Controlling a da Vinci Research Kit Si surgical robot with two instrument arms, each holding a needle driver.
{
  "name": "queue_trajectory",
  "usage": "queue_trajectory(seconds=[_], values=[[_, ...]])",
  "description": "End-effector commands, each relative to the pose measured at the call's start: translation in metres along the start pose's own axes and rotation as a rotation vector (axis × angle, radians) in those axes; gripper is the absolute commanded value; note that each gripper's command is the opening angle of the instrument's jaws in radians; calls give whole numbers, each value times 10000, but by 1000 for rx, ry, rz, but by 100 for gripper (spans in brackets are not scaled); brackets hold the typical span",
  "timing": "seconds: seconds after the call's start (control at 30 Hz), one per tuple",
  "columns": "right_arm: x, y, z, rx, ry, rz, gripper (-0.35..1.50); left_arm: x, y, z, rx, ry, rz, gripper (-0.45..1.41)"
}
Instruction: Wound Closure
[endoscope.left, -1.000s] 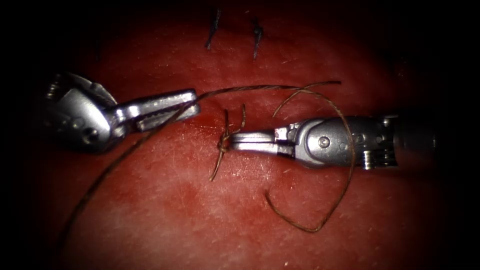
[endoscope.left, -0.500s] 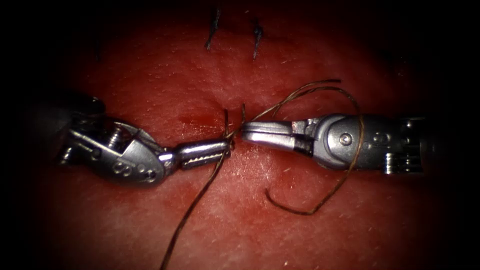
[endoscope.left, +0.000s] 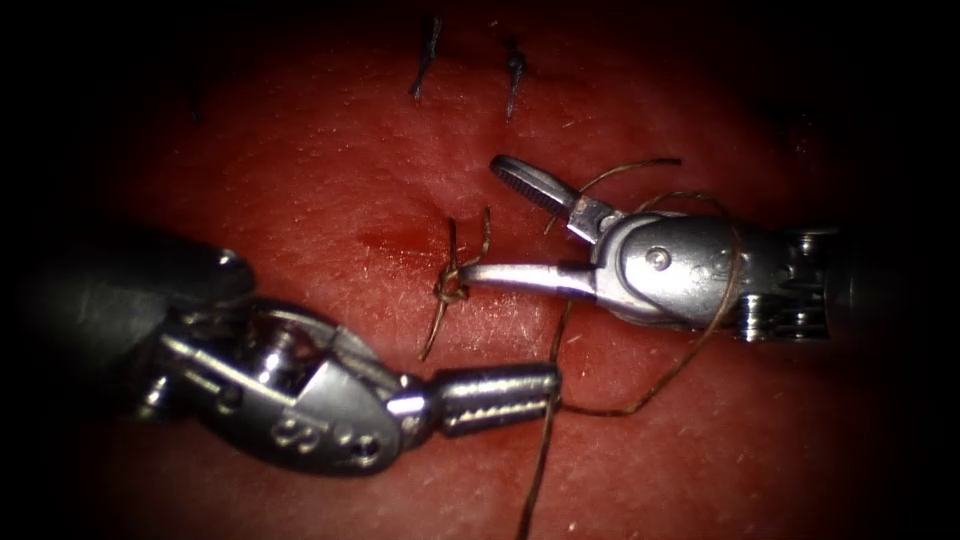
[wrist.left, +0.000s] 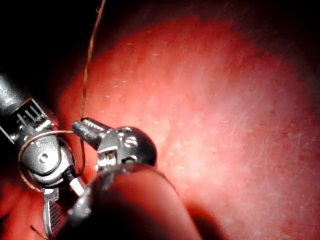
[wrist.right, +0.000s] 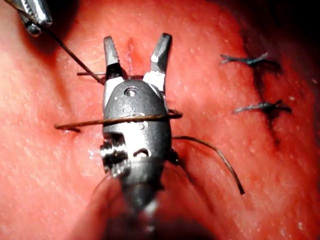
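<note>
On the tissue (endoscope.left: 330, 160) sits a brown thread knot (endoscope.left: 450, 288) with two short ends standing up. My right tool (endoscope.left: 481, 220) is open just right of the knot, its lower jaw tip touching it and nothing held between the jaws. The thread (endoscope.left: 700, 330) loops around its wrist. The right wrist view shows the same open jaws (wrist.right: 137, 39) with the thread (wrist.right: 115, 120) across the tool's body. My left tool (endoscope.left: 550, 385) lies below the knot, shut on the thread, which runs down from its tip. In the left wrist view it (wrist.left: 75, 125) grips that strand (wrist.left: 85, 85).
Two dark blue finished stitches (endoscope.left: 425, 55) (endoscope.left: 513, 75) lie further up the cut, also visible as stitches (wrist.right: 245, 60) (wrist.right: 262, 107) beside the right tool. A smear of red fluid (endoscope.left: 400, 243) sits just left of the knot.
My right jaws have opened and its upper jaw has swung up. My left tool has moved from beside the knot down and to the right, carrying its thread.
</note>
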Motion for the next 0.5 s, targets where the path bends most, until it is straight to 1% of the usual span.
queue_trajectory(seconds=[0.03, 0.07, 0.1, 0.13, 0.2, 0.3, 0.37, 0.43, 0.5], values=[[-8, -7, 7, 11, -20, -5, 111, -2, 3, 3, -1, -22, -8, -45], [-13, -10, 8, 19, -37, -11, 111, -12, 19, 0, 1, -70, -55, -45], [-15, -12, 8, 25, -44, -15, 111, -15, 26, -2, 2, -90, -77, -45], [-20, -15, 9, 32, -58, -22, 108, -20, 42, -5, -5, -136, -134, -45], [-25, -18, 9, 53, -59, -28, 106, -22, 59, -8, -15, -181, -190, -45], [-29, -23, 10, 77, -54, -35, 101, -20, 79, -11, -19, -219, -219, -45], [-30, -28, 12, 96, -36, -39, 98, -12, 93, -8, -23, -220, -225, -45], [-28, -31, 13, 119, -27, -40, 98, 19, 109, 0, -36, -206, -223, -45], [-27, -32, 13, 136, -16, -40, 94, 36, 113, 3, -26, -196, -216, -45]])
